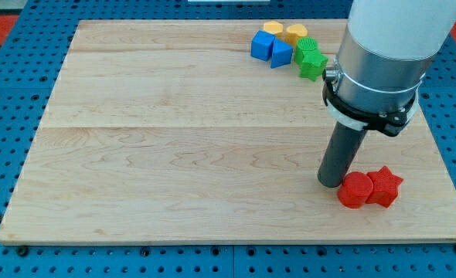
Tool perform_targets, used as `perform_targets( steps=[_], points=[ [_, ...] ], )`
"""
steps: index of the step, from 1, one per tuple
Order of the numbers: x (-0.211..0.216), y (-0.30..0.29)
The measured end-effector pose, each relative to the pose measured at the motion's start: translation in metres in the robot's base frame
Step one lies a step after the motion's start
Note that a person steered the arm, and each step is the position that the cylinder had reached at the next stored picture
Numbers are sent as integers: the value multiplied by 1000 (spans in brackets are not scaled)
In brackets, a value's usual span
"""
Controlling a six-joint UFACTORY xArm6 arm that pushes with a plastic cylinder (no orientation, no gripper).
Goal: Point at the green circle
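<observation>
A pale wooden desk [174, 147] fills most of the view, resting on a blue pegboard [4, 116] dotted with holes. The arm [390, 46] comes down from the view's top right: a wide white and grey cylinder with a black clamp ring, narrowing into a straight dark rod.

There is no grasping end effector here, so nothing is spread, pressed together or pinching; the arm simply ends in that rod. My tip [332, 184] sits on the desk toward the view's lower right, touching or all but touching the left side of a red round-edged block [355, 191]. Pressed against that block's right side is a red star [385, 186].

The rest of the blocks are bunched together near the view's top edge, right of centre and well apart from my tip. The green circle [305, 49] lies there, a flat green disc, with a green star [314, 65] just below it and touching it. To the left of the green pair are a blue cube [261, 45] and a blue wedge-like block [280, 53], side by side. Behind these sit two yellow blocks, one [273, 28] to the left and one [295, 32] to the right, both rounded, their exact shapes hard to make out.

The arm's grey body stands just to the right of the green pair.
</observation>
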State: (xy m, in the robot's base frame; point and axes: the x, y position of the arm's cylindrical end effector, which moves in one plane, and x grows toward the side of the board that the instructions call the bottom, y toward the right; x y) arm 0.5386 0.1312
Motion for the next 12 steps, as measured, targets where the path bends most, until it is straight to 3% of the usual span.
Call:
perform_targets(
  steps=[1, 4, 5, 6, 7, 8, 9, 10, 12],
  points=[
    [0, 0],
    [55, -1],
    [74, 91],
    [46, 130],
    [-1, 128],
    [-59, 125],
    [-144, 117],
    [-191, 117],
    [-220, 102]
  ],
)
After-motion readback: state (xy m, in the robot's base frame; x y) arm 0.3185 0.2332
